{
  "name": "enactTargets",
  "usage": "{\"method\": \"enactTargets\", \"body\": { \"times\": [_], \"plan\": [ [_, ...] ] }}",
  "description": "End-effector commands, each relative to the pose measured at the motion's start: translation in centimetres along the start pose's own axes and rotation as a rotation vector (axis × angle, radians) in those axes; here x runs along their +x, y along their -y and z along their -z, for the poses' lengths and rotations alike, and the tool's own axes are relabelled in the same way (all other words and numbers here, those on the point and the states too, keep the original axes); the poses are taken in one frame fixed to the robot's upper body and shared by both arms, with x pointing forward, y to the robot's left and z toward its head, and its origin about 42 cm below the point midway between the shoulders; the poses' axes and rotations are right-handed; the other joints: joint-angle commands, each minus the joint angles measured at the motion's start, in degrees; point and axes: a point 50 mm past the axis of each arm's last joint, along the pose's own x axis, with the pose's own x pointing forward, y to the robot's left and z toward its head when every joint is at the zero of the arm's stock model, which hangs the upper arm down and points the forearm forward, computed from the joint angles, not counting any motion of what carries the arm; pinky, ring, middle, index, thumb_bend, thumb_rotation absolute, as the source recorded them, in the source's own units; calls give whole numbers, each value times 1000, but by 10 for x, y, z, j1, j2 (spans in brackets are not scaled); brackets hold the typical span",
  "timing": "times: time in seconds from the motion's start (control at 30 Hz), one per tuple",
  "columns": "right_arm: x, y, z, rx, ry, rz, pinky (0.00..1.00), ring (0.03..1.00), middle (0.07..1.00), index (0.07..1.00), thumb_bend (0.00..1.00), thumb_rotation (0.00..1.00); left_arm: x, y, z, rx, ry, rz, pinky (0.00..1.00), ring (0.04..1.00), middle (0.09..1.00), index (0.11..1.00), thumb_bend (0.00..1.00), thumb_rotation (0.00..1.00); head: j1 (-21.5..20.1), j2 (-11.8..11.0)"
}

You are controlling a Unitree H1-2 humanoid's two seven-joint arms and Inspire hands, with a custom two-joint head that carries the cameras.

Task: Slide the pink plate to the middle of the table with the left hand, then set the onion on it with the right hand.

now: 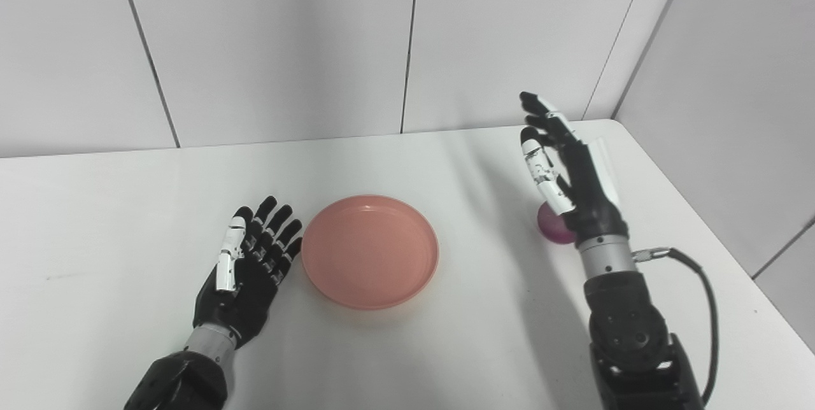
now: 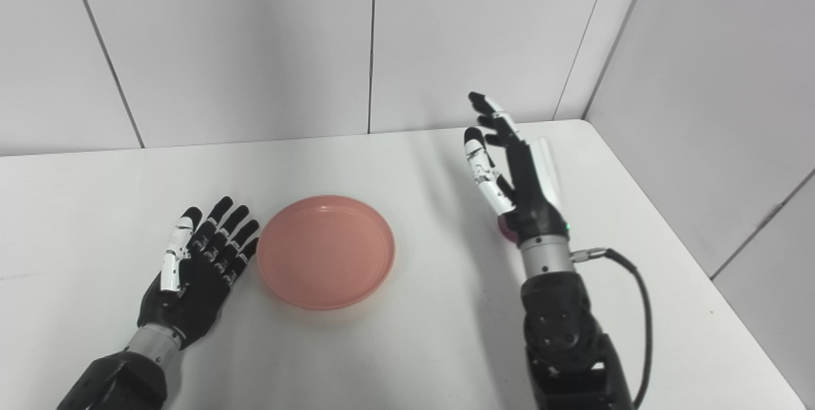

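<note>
The pink plate point(image 1: 370, 250) lies flat near the middle of the white table point(image 1: 127, 206), with nothing on it. My left hand point(image 1: 248, 263) rests open just left of the plate, fingertips close to its rim. My right hand point(image 1: 563, 168) is raised above the table on the right, open with fingers spread and pointing away. A purple onion point(image 1: 552, 225) sits on the table beneath that hand's wrist, mostly hidden by it; in the right eye view only a sliver of the onion point(image 2: 504, 226) shows.
A black cable point(image 1: 703, 295) loops from the right wrist over the table's right side. White wall panels close off the back and the right. The table's right edge point(image 1: 732, 251) runs diagonally near the right arm.
</note>
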Motion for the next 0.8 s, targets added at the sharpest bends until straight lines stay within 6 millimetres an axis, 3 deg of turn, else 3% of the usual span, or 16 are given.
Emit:
{"method": "enactTargets", "body": {
  "times": [0.0,0.03,0.07,0.23,0.4,0.53,0.77],
  "plan": [
    [12,14,-11,-36,30,52,773,854,873,880,648,651,-6,-17,13,0,-61,-47,997,991,1000,1000,385,1000,-9,-3],
    [14,18,-11,-55,19,57,770,854,873,880,661,631,-5,-19,13,-6,-64,-48,998,991,1000,1000,384,1000,-18,-5],
    [16,20,-11,-67,11,60,769,845,866,885,746,523,-5,-20,13,-9,-67,-49,999,992,1000,1000,384,1000,-19,-5],
    [21,35,-6,-157,-14,80,769,847,867,896,893,358,-4,-25,12,-24,-72,-47,1000,997,1000,1000,381,1000,-34,-9],
    [21,45,2,-254,-60,87,769,869,898,930,984,403,-5,-29,14,-28,-81,-59,993,987,1000,1000,384,1000,-42,-13],
    [22,49,7,-325,-85,77,748,868,910,946,1000,456,-4,-31,13,-30,-80,-42,1000,991,1000,1000,387,1000,-43,-12],
    [22,54,24,-359,-150,39,763,892,942,970,1000,377,-4,-32,14,-29,-78,-40,996,984,1000,1000,390,1000,-45,-12]
  ]
}}
